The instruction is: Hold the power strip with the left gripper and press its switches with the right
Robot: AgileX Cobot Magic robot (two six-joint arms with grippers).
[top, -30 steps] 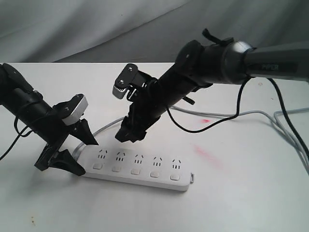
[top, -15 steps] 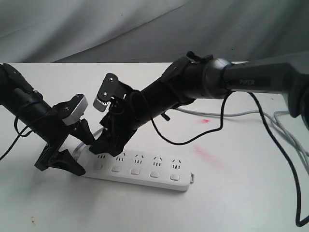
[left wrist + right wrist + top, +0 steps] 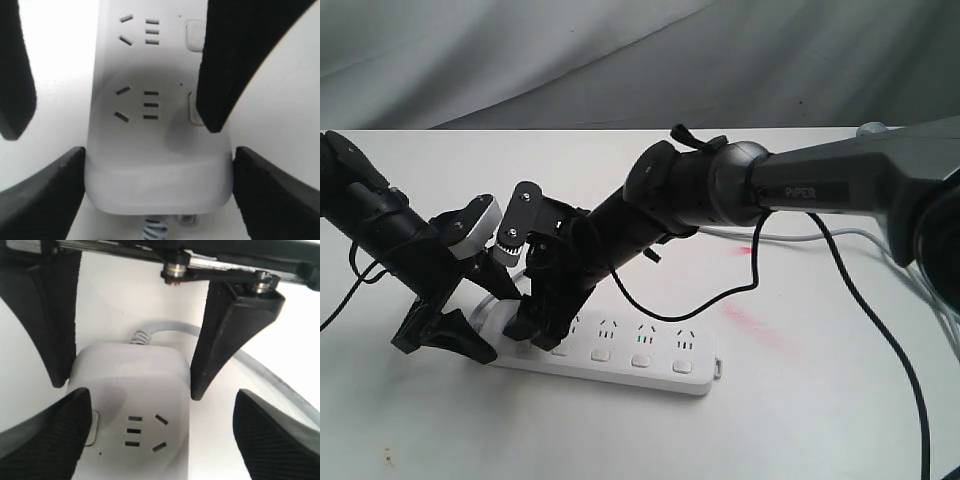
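Note:
The white power strip (image 3: 620, 352) lies flat on the white table. My left gripper (image 3: 488, 316) is shut on its cable end; in the left wrist view both fingers (image 3: 50, 192) press the sides of the power strip (image 3: 155, 150). My right gripper (image 3: 542, 325) stands open over that same end, jaws wide apart in the right wrist view (image 3: 160, 405). One of its fingertips (image 3: 215, 112) rests on the first of the switches (image 3: 192, 107); the one beside it (image 3: 194, 35) is uncovered. Three other switches (image 3: 640, 360) show in the exterior view.
The strip's grey cable (image 3: 820, 235) runs behind the right arm toward the table's right edge. A black wire (image 3: 850, 290) hangs from the right arm. Red smears (image 3: 750, 320) mark the table right of the strip. Grey cloth (image 3: 620, 60) hangs behind the table.
My right gripper has swung left and down from above the strip's middle onto its left end, by the left gripper. The left gripper and the strip have stayed put.

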